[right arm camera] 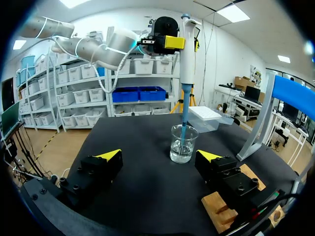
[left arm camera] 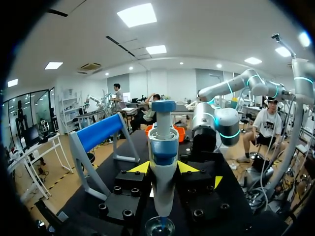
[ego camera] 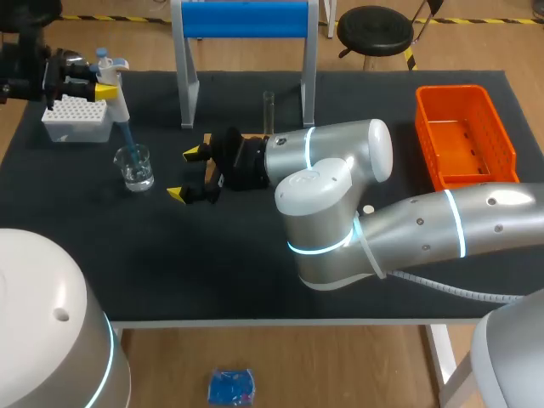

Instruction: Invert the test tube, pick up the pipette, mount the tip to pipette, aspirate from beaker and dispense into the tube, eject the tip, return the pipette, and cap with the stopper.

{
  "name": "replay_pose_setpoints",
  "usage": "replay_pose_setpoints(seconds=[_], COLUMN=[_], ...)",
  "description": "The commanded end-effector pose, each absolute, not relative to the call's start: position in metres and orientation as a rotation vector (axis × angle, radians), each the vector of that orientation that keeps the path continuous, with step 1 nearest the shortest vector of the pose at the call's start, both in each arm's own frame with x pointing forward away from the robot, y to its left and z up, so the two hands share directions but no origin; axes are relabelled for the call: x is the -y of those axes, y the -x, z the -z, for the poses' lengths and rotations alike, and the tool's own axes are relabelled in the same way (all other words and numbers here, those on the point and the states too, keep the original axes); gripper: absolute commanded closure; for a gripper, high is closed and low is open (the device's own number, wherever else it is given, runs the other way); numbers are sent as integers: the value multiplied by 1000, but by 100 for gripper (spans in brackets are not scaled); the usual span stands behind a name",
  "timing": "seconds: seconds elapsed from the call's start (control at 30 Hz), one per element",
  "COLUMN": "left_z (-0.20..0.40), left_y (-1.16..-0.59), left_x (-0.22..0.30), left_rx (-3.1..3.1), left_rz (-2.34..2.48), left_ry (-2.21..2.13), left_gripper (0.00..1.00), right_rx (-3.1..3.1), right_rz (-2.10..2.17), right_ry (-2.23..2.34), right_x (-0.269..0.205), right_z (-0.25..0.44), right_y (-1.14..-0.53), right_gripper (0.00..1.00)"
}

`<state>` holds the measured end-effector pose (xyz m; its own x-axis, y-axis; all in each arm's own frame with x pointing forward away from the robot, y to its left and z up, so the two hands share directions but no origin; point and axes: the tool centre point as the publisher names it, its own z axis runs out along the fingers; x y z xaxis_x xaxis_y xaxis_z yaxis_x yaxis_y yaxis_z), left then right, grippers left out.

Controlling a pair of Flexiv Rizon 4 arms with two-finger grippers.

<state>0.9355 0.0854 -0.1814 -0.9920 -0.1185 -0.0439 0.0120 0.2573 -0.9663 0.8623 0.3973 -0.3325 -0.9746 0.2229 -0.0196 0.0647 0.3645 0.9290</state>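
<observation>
Pipette (right arm camera: pixel 187 54) stands clamped in the left pincer (left arm camera: pixel 163 168), its blue tip (right arm camera: pixel 185 108) dipped into the beaker (right arm camera: pixel 183 144) of clear liquid. Right pincer (ego camera: pixel 185 173) gapes empty at the beaker's three o'clock.

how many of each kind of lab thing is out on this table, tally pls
pipette: 1
beaker: 1
test tube: 1
tip box: 1
orange basket: 1
blue-topped stand: 1
wooden rack: 1
total: 7
</observation>
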Motion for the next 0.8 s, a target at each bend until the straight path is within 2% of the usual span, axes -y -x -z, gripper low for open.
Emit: replay_pose_setpoints(seconds=[0.03, 0.8], left_z=[185, 192], left_y=[-938, -938], left_x=[-85, -87], left_rx=[-2406, -2410], left_rz=[1851, 1857], left_ry=[101, 125], left_gripper=[100, 100], right_rx=[-2468, -2468], right_rz=[-1681, -1681], right_ry=[-263, -263], right_x=[-398, -398], right_z=[334, 334], right_y=[-862, -862], right_gripper=[0, 0])
